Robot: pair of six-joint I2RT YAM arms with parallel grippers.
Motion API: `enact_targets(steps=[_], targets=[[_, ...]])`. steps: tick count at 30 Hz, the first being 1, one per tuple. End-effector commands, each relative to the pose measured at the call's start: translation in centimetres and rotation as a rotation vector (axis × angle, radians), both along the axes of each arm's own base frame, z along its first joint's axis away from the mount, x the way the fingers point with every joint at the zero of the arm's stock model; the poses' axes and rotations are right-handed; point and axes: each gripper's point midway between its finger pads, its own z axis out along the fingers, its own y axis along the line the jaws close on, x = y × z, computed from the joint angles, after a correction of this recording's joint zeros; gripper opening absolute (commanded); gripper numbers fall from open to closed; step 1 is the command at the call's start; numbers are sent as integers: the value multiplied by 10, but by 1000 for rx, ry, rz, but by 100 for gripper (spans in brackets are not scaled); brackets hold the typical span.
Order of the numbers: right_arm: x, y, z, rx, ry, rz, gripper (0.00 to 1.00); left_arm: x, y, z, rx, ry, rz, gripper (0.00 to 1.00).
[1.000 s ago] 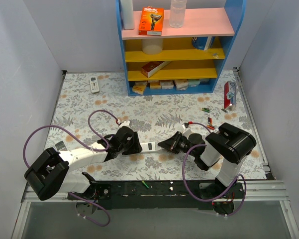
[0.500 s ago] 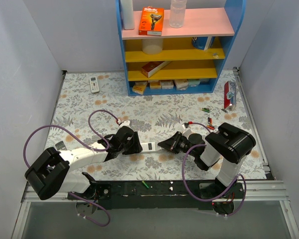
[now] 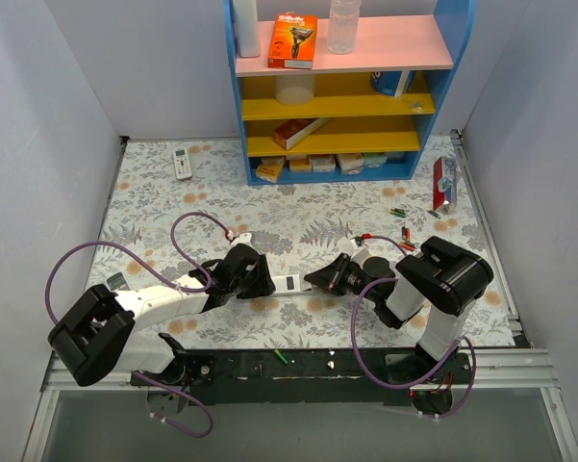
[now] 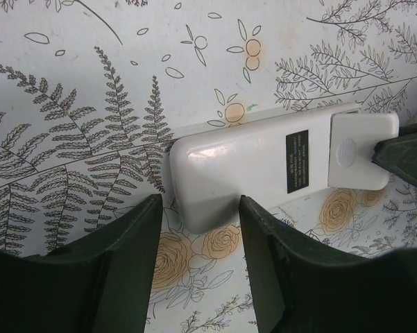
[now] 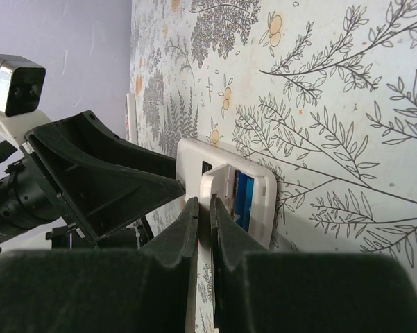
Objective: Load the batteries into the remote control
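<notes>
**Cover work at the remote's battery recess, both arms engaged**

Your right end effector (image 5: 205, 202) had its fingers pressed nearly together, and they appeared to pinch the end edge of the battery cover (image 4: 357, 149). The cover sat partly off the recess and overhung the remote's end. A blue cell (image 5: 244, 201) showed in the recess beside it. I could not tell whether the cover was coming off or going on.

Your left end effector (image 4: 200, 208) was partly spread around the opposite end corner of the remote control (image 4: 250, 173). One finger sat past the end and the other along the long side. I could not tell whether they actually clamped the remote or only fenced it in.

The remote lay back-up on the table (image 3: 173, 202), midway between the two arms near the front edge. The loose batteries (image 3: 398, 212) lay well apart from it, toward the far right of the table.

To do this step well, you needed to:
- move the cover straight along the remote's long axis, flat and with no twist, since the pinch on that thin edge looked slight
- brace the far corner firmly with the left arm, because any push could have skated the remote across the table
- check that the blue cell was fully seated before the cover passed over it
</notes>
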Motion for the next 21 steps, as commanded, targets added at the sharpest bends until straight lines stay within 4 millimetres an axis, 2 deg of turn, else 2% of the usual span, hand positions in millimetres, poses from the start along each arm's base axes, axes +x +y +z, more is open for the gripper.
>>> enact_targets(steps=[1,6,8,13,16,21], targets=[[17,8,64,167,-266,-23,3,-7,10,-11,54,36,-2,47],[14,8,59,161,-252,-12,3,-7,9,-11,54,36,-2,47],[13,6,55,155,-245,-12,7,-6,9,-10,52,34,-3,47],[7,3,45,127,-229,-5,28,-6,9,-10,52,32,-5,47],[6,2,41,107,-220,-1,37,-6,9,-10,51,31,-2,47],[6,1,38,60,-224,10,43,-6,10,-9,52,27,1,47]])
